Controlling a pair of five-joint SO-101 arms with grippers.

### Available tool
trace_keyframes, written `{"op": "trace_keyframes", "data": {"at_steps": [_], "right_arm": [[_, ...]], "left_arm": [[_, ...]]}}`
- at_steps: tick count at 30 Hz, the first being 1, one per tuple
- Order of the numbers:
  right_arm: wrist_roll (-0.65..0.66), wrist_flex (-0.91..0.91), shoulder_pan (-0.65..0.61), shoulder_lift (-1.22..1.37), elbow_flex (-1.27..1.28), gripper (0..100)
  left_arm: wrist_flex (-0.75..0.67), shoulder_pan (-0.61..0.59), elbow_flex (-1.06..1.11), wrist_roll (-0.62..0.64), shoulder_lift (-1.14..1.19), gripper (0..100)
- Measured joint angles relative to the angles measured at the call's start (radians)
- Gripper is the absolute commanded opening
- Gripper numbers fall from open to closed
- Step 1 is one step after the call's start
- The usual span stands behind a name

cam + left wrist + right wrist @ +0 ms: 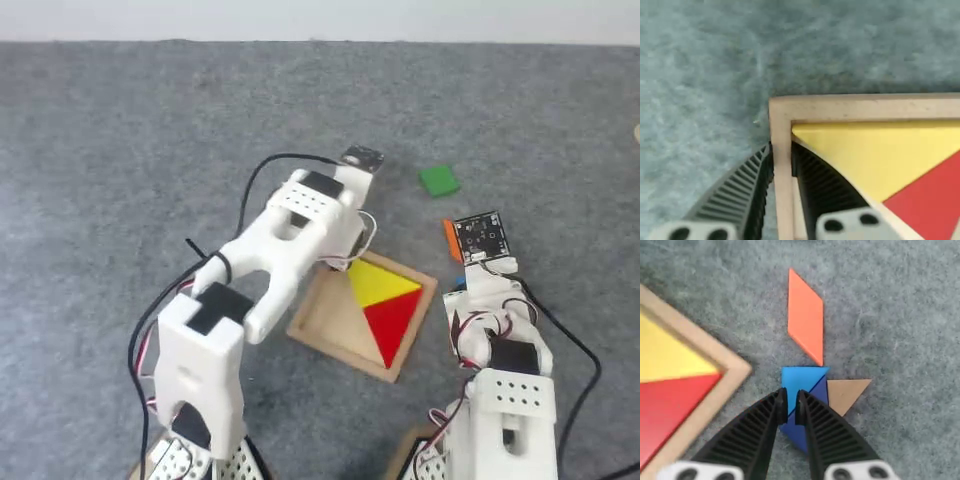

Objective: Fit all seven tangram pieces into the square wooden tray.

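Square wooden tray [322, 318] at the centre of the grey carpet [120, 150], with a yellow triangle [378, 284] toward its 12 o'clock and a red triangle [392, 318] toward 4 o'clock. The left gripper [781, 146] is clamped across the tray's wall, one finger on each side. At the tray's 3 o'clock the right gripper [791, 392], fingers almost together, hangs over two blue pieces [802, 377], just beside an orange parallelogram [806, 315] and a brown triangle [845, 392]; a green square [438, 180] lies at 1 o'clock.
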Motion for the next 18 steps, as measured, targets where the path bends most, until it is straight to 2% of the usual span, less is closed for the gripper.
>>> {"op": "trace_keyframes", "data": {"at_steps": [8, 14, 16, 18], "right_arm": [[0.000, 0.000, 0.000, 0.000, 0.000, 4.3], [0.000, 0.000, 0.000, 0.000, 0.000, 4.3], [0.000, 0.000, 0.000, 0.000, 0.000, 4.3], [0.000, 0.000, 0.000, 0.000, 0.000, 4.3]], "left_arm": [[-0.002, -0.203, -0.095, 0.006, 0.017, 1], [-0.002, -0.250, -0.155, 0.140, 0.025, 2], [-0.002, -0.253, -0.169, 0.186, 0.025, 5], [-0.002, -0.259, -0.180, 0.230, 0.025, 12]]}}
